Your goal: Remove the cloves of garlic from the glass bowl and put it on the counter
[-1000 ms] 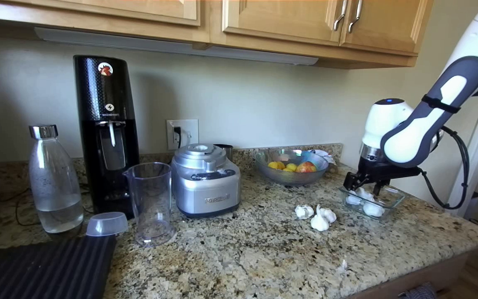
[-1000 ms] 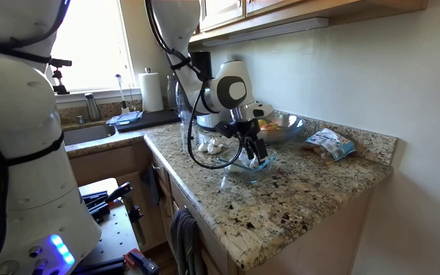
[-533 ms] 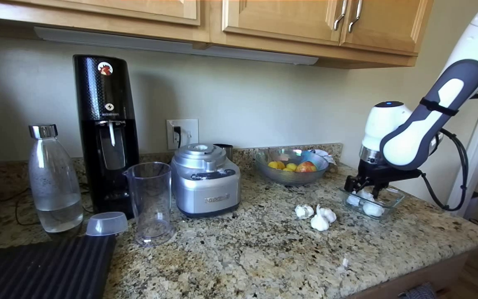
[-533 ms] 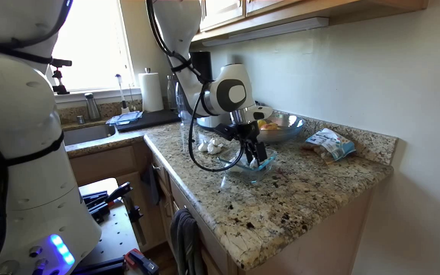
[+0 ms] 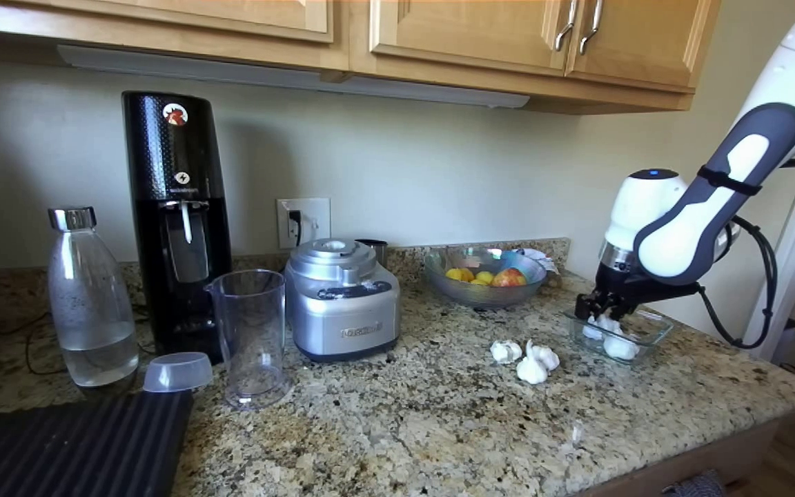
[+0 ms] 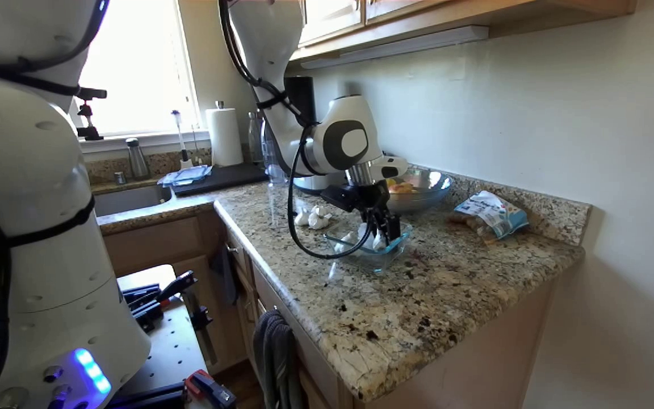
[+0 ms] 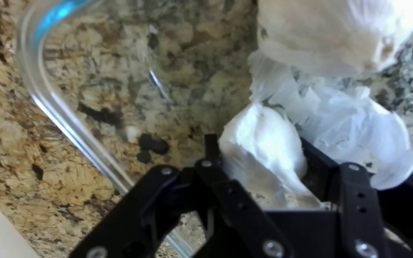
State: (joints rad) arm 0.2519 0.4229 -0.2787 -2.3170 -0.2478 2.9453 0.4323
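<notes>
Inside the clear glass bowl point(image 7: 81, 138), my hand point(image 7: 259, 148) is closing on a garlic bulb point(image 7: 265, 138): likely light, papery, slippery, best held across its middle.

White garlic point(image 7: 335, 39) in the clear glass bowl point(image 6: 372, 261), more nearby on the speckled counter point(image 5: 404, 428)

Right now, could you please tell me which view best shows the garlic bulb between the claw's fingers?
The wrist view: the garlic bulb appears close up within the claw, stem visible. In both exterior views it looks small, partly hidden by the claw.
</notes>
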